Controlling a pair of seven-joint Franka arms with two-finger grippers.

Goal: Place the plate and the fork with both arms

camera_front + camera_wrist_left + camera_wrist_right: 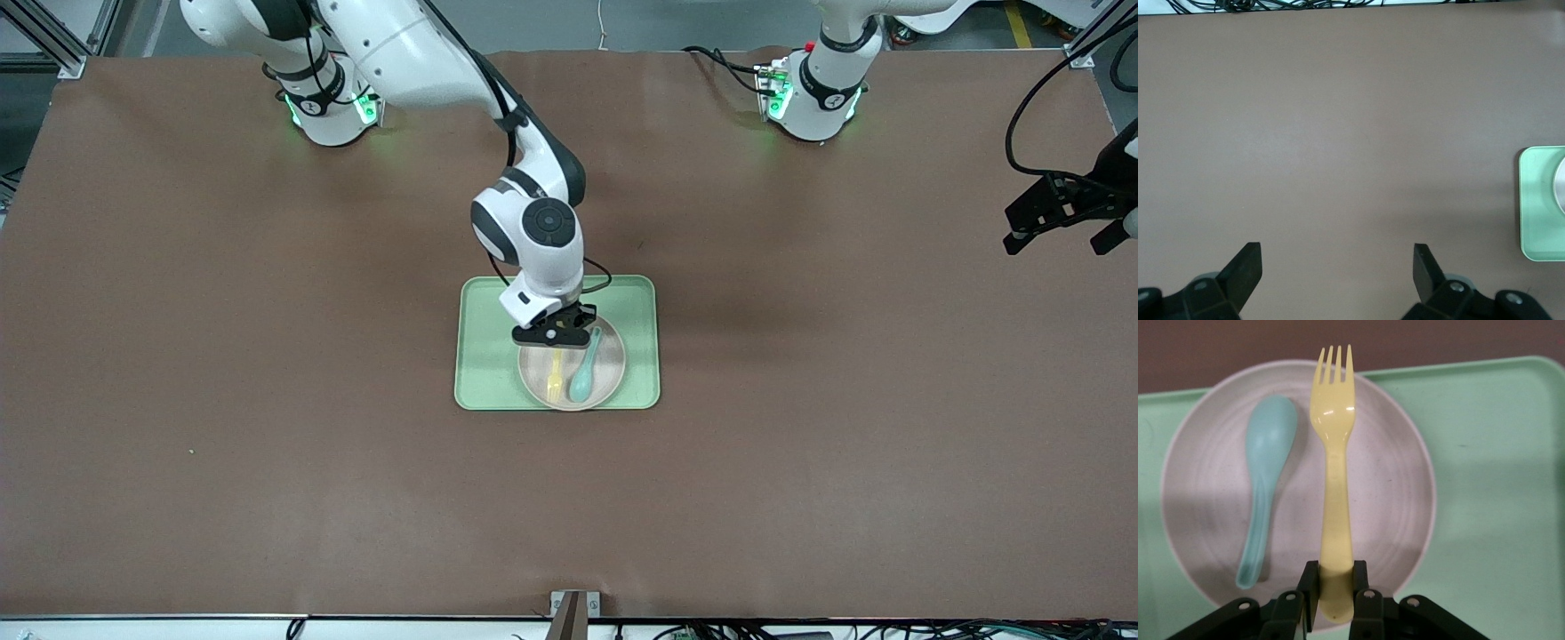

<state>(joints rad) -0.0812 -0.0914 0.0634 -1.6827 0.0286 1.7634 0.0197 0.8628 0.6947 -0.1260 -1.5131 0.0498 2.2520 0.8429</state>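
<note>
The plate [613, 369], round and pale beige-pink, was the thing nearest the front camera, and it sat on the light green tray [484, 356] at the tray's nearer edge, toward the left arm's end of it. The tray lay flat on the brown counter [267, 444], about midway between the two arms' ends.

On the plate lay a teal-blue spoon [585, 373], its bowl toward the front camera and its handle pointing back toward the robots' bases. Just beside it, on the side toward the right arm's end, was the pale yellow fork [555, 378], tines toward the front camera and reaching just past the plate's rim in the right wrist view [1331, 420]. The spoon [1265, 487] and the fork ran roughly parallel and did not touch.

The right gripper [553, 336] hung over the part of the plate nearer the bases, and its jaws were pinched on the end of the fork's handle, as the right wrist view showed [1336, 593]. Whether the fork rested on the plate or was held just above it could not be told.

The left gripper [1062, 222] waited well apart from the tray, over the bare counter at the left arm's end, its jaws spread wide with nothing between them [1338, 270]. A corner of the tray [1538, 200] showed at the edge of the left wrist view.
</note>
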